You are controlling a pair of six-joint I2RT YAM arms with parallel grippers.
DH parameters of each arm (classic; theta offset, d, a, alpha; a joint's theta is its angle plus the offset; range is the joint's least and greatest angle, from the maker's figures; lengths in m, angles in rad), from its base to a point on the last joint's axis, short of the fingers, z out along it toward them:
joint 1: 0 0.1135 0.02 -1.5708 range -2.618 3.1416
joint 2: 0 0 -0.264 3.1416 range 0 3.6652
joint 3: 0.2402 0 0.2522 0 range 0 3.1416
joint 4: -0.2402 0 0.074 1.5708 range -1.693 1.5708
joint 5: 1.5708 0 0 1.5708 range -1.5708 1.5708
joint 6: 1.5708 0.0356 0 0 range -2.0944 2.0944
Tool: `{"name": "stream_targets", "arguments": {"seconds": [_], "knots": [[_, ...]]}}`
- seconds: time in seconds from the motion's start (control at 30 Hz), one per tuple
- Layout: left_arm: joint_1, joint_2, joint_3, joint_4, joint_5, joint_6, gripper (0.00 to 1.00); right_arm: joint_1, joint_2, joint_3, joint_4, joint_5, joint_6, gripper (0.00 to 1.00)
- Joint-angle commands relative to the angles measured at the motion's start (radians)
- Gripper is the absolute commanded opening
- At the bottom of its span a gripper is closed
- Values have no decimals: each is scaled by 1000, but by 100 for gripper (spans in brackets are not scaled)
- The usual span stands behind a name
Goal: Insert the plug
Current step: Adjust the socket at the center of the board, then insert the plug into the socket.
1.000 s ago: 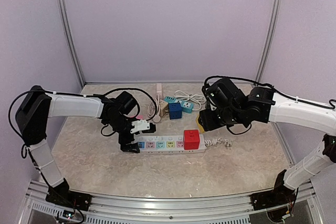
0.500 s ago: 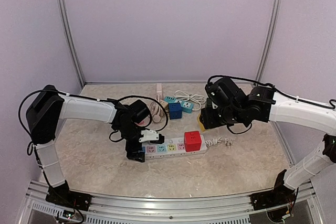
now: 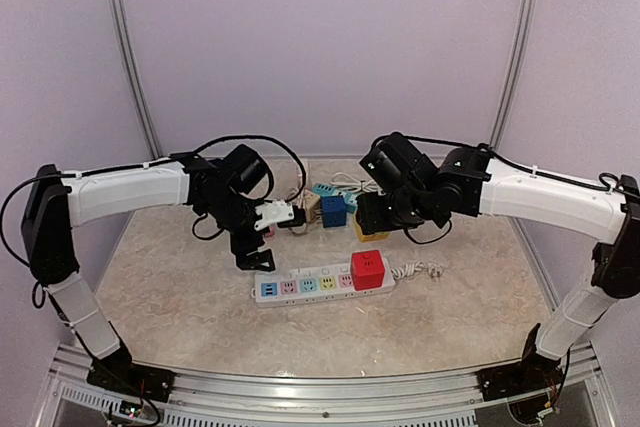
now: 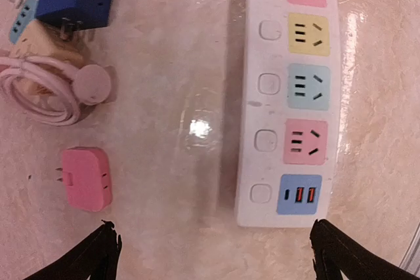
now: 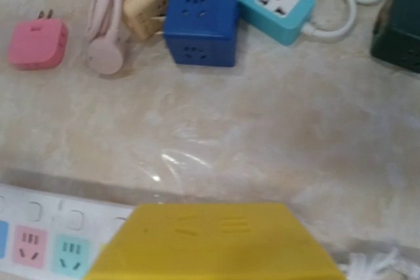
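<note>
Beige marble-look tabletop [image 3: 170,297], lilac walls. L claw [image 4: 211,244] spread wide, empty, above table by USB end of white power strip [image 4: 289,96]. R claw [image 3: 364,225] clamped on yellow cube plug [image 5: 210,244], off table, far side of strip. Red cube [image 3: 366,267] sits on strip. Pink plug [image 4: 85,178], blue cube [image 5: 200,23] loose nearby.

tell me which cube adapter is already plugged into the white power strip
The red cube adapter, seated at the right end of the white power strip. The blue cube lies loose; the yellow cube is in the right gripper.
</note>
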State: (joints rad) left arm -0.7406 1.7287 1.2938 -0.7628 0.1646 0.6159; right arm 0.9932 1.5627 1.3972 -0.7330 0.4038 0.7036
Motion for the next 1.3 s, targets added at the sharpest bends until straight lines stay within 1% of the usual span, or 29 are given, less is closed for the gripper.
{"name": "stream_targets", "arguments": {"seconds": [0.0,0.1,0.23,0.27,0.33,0.43,0.5,0.57,0.63,0.67,0.73,0.83,0.97,1.1,1.27], "knots": [[130,-129,128,-196,-95,196,99,39,88,118,-50,19,42,0],[273,-174,235,-280,-185,199,99,74,166,197,-86,26,73,0],[466,-146,398,-438,-244,89,99,114,276,297,-144,20,128,0],[498,-137,414,-447,-270,57,99,122,300,317,-151,5,137,0],[533,-142,397,-430,-296,9,99,132,352,355,-172,-29,150,0],[528,-211,289,-316,-281,-90,99,147,437,426,-255,-40,167,0],[510,-250,231,-247,-232,-184,99,156,479,459,-309,-25,180,0],[502,-283,164,-189,-126,-266,99,159,515,480,-332,-36,191,0],[500,-313,65,-98,-55,-313,99,163,546,498,-343,-56,209,0],[495,-336,18,-47,-51,-331,99,165,556,507,-348,-62,221,0],[471,-361,-71,35,-84,-331,99,169,568,512,-353,-62,246,0],[443,-363,-130,72,-118,-314,99,173,576,503,-356,-50,284,0],[437,-361,-171,109,-94,-327,99,173,582,484,-339,-51,325,0],[438,-373,-197,149,-81,-339,99,173,577,454,-323,0,365,0],[438,-388,-211,158,-89,-336,99,166,570,425,-309,26,373,0]]}}
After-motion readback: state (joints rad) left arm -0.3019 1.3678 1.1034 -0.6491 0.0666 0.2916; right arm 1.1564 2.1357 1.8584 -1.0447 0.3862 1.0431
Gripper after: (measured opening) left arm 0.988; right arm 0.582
